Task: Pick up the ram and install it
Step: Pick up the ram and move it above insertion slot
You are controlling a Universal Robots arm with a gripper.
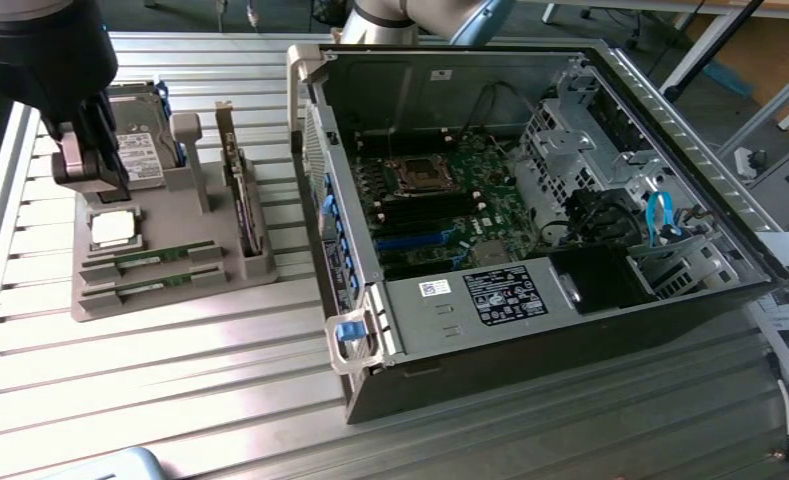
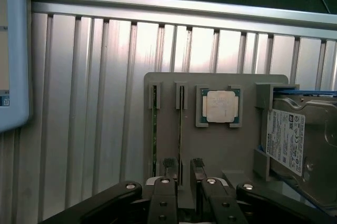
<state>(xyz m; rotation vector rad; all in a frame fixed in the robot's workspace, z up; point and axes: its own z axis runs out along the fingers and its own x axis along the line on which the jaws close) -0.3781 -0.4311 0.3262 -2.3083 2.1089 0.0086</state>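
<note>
One ram point(image 2: 180, 124), slotted beside the processor point(image 2: 219, 106), is framed by the part-open, empty gripper point(image 2: 183, 175), which is best squared to its thin edges.

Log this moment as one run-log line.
gripper: open, empty | location: above grey parts tray | ram sticks: both in tray slots, untouched | processor: in tray pocket

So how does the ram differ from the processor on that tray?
The ram is a long, narrow green stick; the processor is a square silver chip. The ram stands on edge in a slot; the processor lies flat in a recess. There are two sticks of ram but one processor. Both sit on the same grey tray.
</note>
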